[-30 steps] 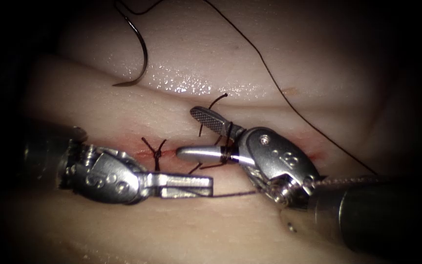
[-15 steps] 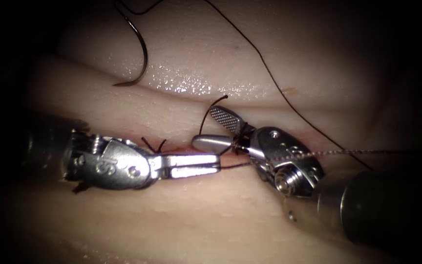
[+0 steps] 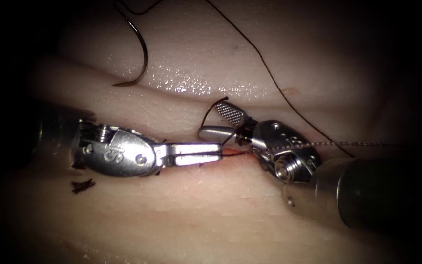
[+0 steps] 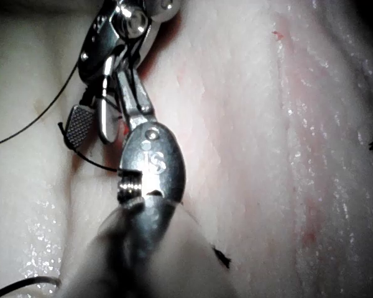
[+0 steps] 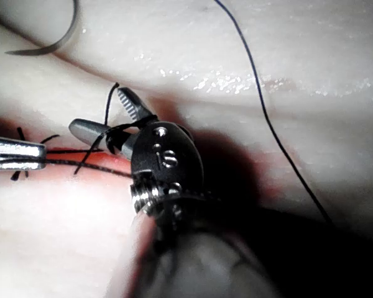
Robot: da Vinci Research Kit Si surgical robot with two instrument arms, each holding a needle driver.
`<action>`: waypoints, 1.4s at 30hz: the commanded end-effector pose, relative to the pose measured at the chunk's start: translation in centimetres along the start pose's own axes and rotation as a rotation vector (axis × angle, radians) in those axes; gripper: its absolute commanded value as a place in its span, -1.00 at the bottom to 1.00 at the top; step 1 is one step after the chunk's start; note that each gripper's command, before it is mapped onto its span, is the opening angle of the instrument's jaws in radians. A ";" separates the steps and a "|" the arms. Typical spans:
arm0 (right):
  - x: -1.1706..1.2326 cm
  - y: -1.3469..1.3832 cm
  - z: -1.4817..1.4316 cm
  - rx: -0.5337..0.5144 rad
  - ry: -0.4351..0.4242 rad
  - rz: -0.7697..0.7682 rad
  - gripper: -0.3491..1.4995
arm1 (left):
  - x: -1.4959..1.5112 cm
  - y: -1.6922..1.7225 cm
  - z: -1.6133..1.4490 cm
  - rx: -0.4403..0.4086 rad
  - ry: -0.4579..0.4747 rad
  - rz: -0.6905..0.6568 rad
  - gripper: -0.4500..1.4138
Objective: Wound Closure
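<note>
Thread [image 3: 230, 152] is held in the closed jaws of the left tool [image 3: 196, 154], which lies flat along the cut [image 3: 235, 155], so that the strand runs almost level from the jaw tips toward the right tool [image 3: 223, 122]. The right tool's jaws are spread wide and hold nothing; thread is seen wound around them near the hinge, with a short free end [image 3: 211, 110] curling up beside the upper jaw. This wrap around open jaws, with the other strand gripped, is judged to suit the forming of a knot over the cut, though the step itself cannot be read from this moment alone. Compared with a second ago, the left tool has been brought up and toward the right tool, so that both tips are now close together above the cut

Needle [image 3: 140, 49] is left free on the tissue [image 3: 211, 215], well apart from both tools on the far side of the cut, its point resting on the surface and not in the tissue; it is judged to be parked out of the way. From it, one long run of thread [image 3: 269, 73] sweeps down toward the right tool

Counted: two tools, one needle, one loose cut scrap of thread [image 3: 83, 186] near the left tool, and red fluid [image 5: 96, 162] along the cut
</note>
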 end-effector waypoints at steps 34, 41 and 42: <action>0.01 -0.40 0.16 -0.083 0.032 -0.231 -1.00 | 0.04 -0.12 -0.18 0.001 -0.017 -0.026 -1.00; -0.02 -0.64 0.12 -0.159 0.020 -0.254 -1.00 | -0.05 -0.78 -0.33 0.038 -0.094 -0.074 -1.00; -0.03 -0.66 0.12 -0.176 0.021 -0.259 -1.00 | -0.09 -0.86 -0.35 0.042 -0.102 -0.078 -1.00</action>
